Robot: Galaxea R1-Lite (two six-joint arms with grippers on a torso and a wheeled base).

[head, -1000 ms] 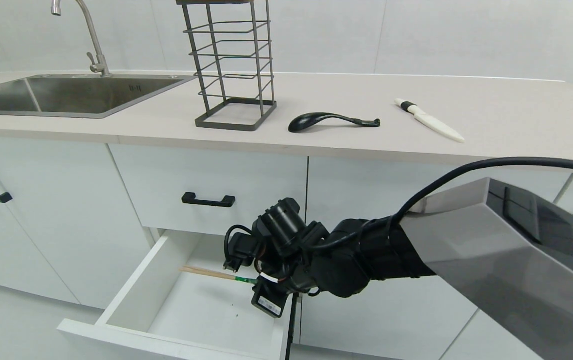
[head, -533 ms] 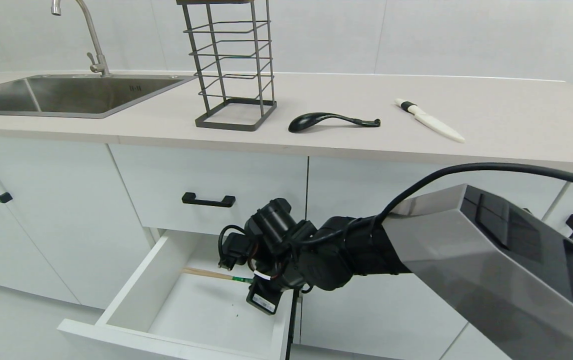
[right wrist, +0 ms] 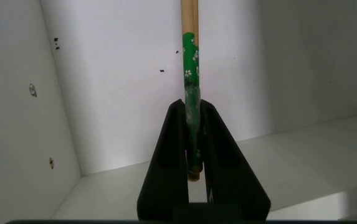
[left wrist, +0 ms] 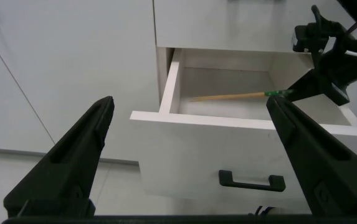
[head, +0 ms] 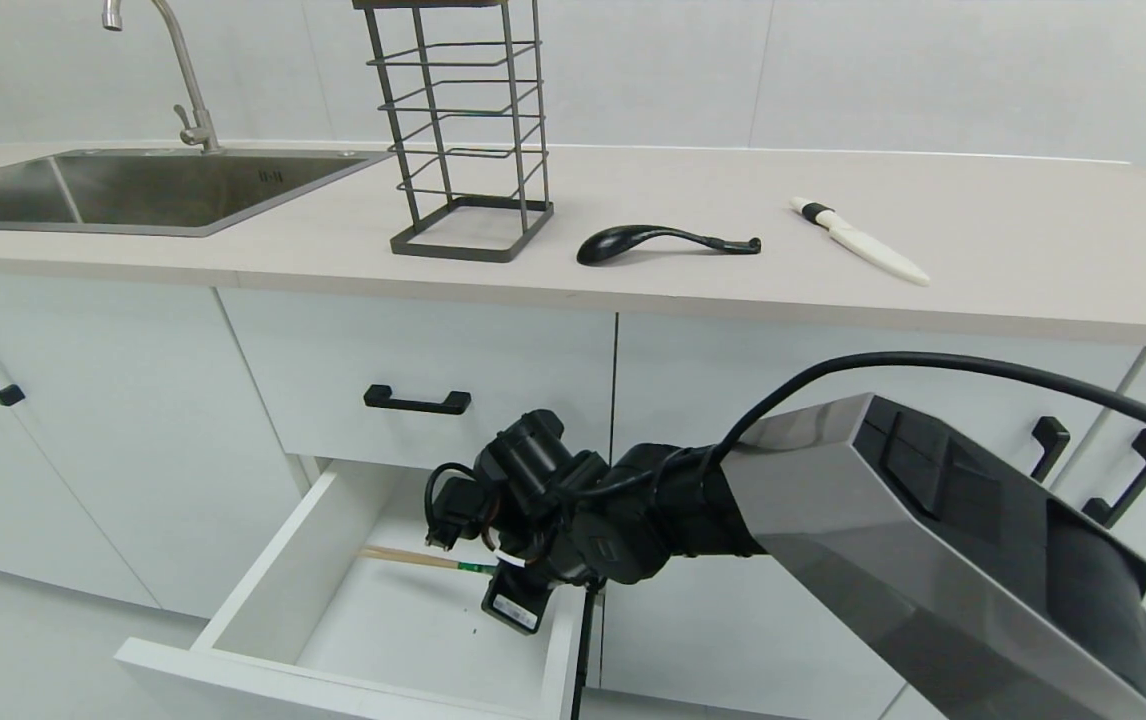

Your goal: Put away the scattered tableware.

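My right gripper (head: 489, 566) is shut on wooden chopsticks (head: 415, 558) with a green patterned end (right wrist: 190, 81), holding them level inside the open white drawer (head: 263, 560) below the counter. The left wrist view looks at the chopsticks (left wrist: 231, 96) from outside the drawer front (left wrist: 228, 130), with my left gripper (left wrist: 190, 124) open and nothing between its fingers. On the countertop lie a black ladle (head: 653, 241) and a white knife with a black band (head: 858, 241).
A dark wire rack (head: 463, 130) stands on the counter left of the ladle. A steel sink (head: 133, 185) with a tap (head: 178, 70) is at the far left. Shut cabinet doors and a shut upper drawer with a black handle (head: 417, 402) surround the open drawer.
My right arm has moved left and down, carrying the chopsticks lower into the drawer.
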